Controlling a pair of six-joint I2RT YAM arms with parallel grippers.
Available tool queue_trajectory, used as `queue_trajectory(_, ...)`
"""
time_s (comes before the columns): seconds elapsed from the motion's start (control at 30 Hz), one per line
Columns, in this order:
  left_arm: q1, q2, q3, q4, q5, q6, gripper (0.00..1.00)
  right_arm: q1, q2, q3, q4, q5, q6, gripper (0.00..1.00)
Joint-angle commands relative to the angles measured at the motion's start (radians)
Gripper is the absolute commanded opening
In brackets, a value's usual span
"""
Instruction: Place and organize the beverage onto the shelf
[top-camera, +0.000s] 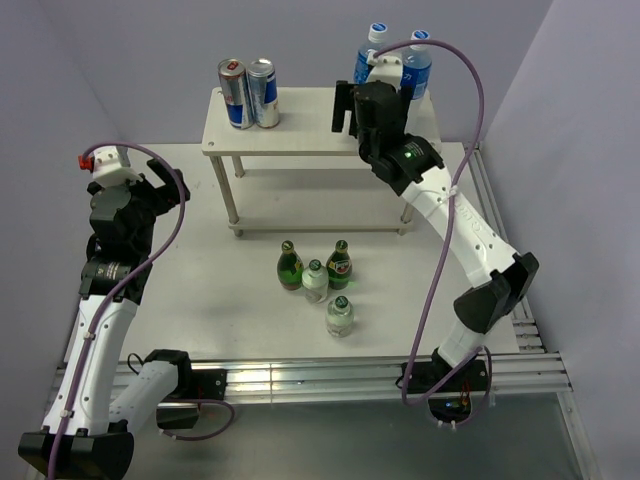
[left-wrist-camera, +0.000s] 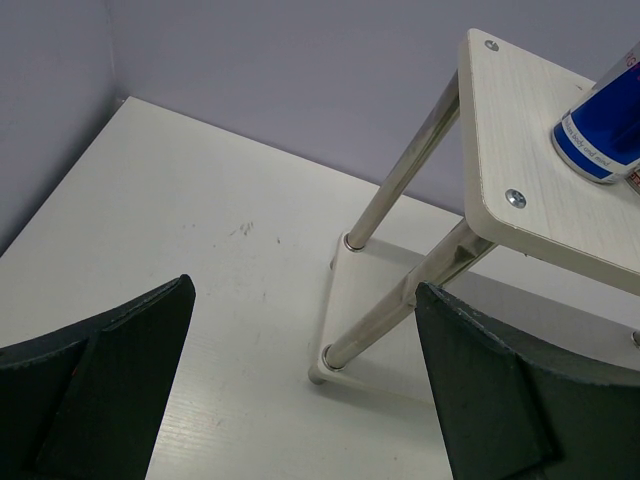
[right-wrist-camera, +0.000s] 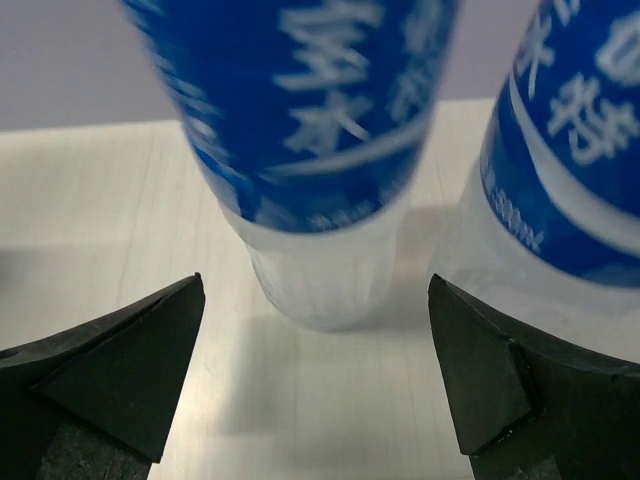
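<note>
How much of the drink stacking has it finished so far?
About halfway. Two cans and two water bottles stand on top of the shelf. The right gripper is open close to the water bottles; the left gripper is open and empty. Four small bottles on the table are left.

The shelf has matt, faintly wood-grained boards and polished metal legs. The water bottles are clear ribbed plastic with glossy blue labels.
</note>
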Motion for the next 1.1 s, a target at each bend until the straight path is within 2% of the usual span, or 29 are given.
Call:
queue_trajectory(0.0, 0.005, -0.005, 0.016, 0.019, 0.008, -0.006, 0.99, 0.007, -0.125, -0.071, 0.069, -0.016, 0.016, 1.0)
queue_trajectory(0.2, 0.005, -0.002, 0.011, 0.02, -0.003, -0.006, 0.99, 0.012, -0.254, -0.215, 0.038, -0.07, 0.078, 1.0)
queue_trajectory(0.33, -0.043, 0.003, 0.02, -0.012, -0.061, 0.004, 0.99, 0.061, -0.446, -0.436, 0.056, -0.063, 0.131, 1.0)
queue_trajectory(0.37, -0.131, 0.03, 0.037, -0.049, -0.167, -0.008, 0.99, 0.115, -0.484, -0.481, 0.067, -0.02, 0.134, 1.0)
queue_trajectory(0.4, -0.188, 0.047, 0.078, -0.082, -0.212, -0.015, 0.99, 0.148, -0.522, -0.527, 0.082, -0.001, 0.134, 1.0)
queue_trajectory(0.43, -0.249, 0.066, 0.096, -0.115, -0.252, -0.026, 0.99, 0.18, -0.591, -0.606, 0.084, 0.016, 0.141, 1.0)
queue_trajectory(0.47, -0.365, 0.096, 0.108, -0.171, -0.3, -0.04, 0.99, 0.214, -0.622, -0.642, 0.084, 0.029, 0.167, 1.0)
queue_trajectory(0.57, -0.56, 0.132, 0.119, -0.245, -0.372, -0.132, 1.0, 0.298, -0.722, -0.749, 0.044, 0.031, 0.216, 1.0)
queue_trajectory(0.63, -0.638, 0.129, 0.061, -0.244, -0.381, -0.202, 0.99, 0.349, -0.78, -0.811, 0.003, 0.04, 0.266, 1.0)
queue_trajectory(0.73, -0.82, 0.107, -0.044, -0.227, -0.427, -0.288, 0.99, 0.415, -0.838, -0.866, -0.054, 0.085, 0.309, 1.0)
queue_trajectory(0.87, -0.92, 0.067, -0.183, -0.163, -0.421, -0.365, 0.99, 0.447, -0.894, -0.918, -0.117, 0.115, 0.355, 1.0)
queue_trajectory(1.07, -0.96, 0.081, -0.398, 0.032, -0.397, -0.437, 1.0, 0.447, -0.952, -0.986, -0.137, 0.121, 0.37, 1.0)
